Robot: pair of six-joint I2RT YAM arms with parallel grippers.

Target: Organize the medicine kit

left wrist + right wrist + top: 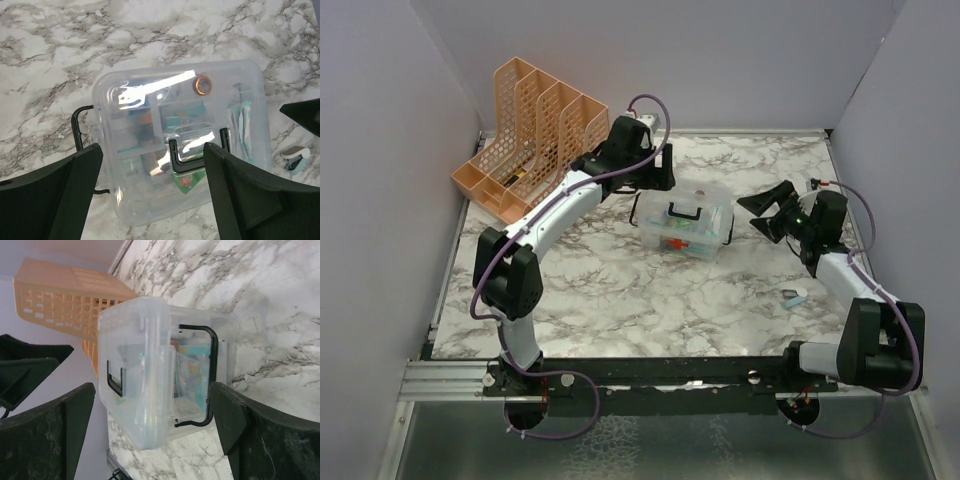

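Note:
The medicine kit (683, 222), a clear box with a red cross and a black handle (683, 211), stands mid-table with its lid down. Packets and tubes show through the lid (165, 100). My left gripper (658, 176) hovers just behind the kit's far left corner. In the left wrist view the left gripper (152, 149) is open above the kit's edge near the handle (197, 159), gripping nothing. My right gripper (769, 212) is open to the right of the kit and apart from it. The right wrist view shows the right gripper (152, 390) facing the kit's end wall (145, 375) and its black wire latch (213, 365).
The orange mesh file rack (532, 135) stands at the back left beside the left arm. A small white and blue item (796, 296) lies on the marble near the right forearm, also visible as a small item (296, 157) in the left wrist view. Walls close three sides.

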